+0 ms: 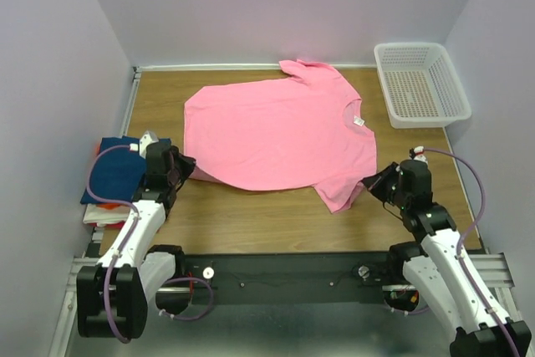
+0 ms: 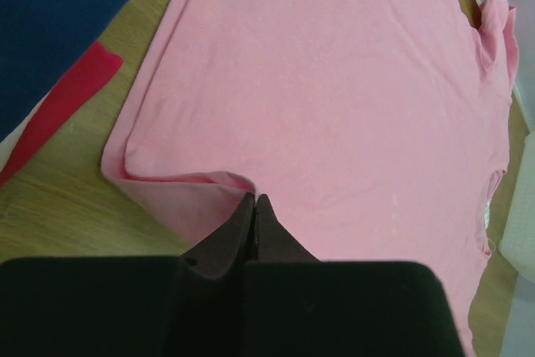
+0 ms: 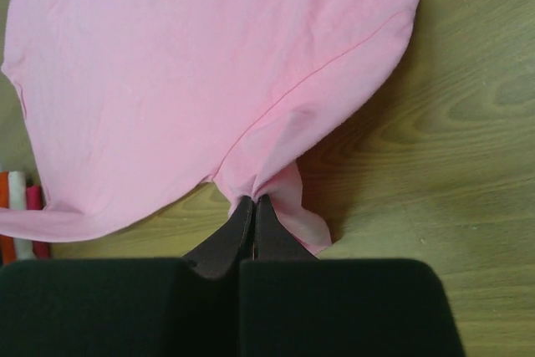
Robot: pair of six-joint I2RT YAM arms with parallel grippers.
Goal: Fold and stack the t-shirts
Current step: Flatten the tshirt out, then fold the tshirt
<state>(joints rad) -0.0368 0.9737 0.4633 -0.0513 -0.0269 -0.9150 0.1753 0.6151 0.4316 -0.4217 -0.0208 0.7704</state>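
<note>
A bright pink t-shirt (image 1: 280, 131) lies spread on the wooden table, collar to the right. My left gripper (image 1: 185, 169) is shut on its near-left hem corner; in the left wrist view the gripper (image 2: 253, 200) pinches a folded edge of the shirt (image 2: 334, 81). My right gripper (image 1: 369, 183) is shut on the near-right sleeve; in the right wrist view the gripper (image 3: 253, 201) bunches the cloth (image 3: 209, 64) at its tips. A folded dark blue shirt (image 1: 117, 169) tops a stack at the left, with red (image 2: 71, 98) beneath it.
A white mesh basket (image 1: 420, 83) stands at the back right, empty. The stack of folded shirts sits at the table's left edge beside my left arm. Grey walls close in the table on three sides. Bare wood (image 1: 267, 215) lies between the shirt and the near rail.
</note>
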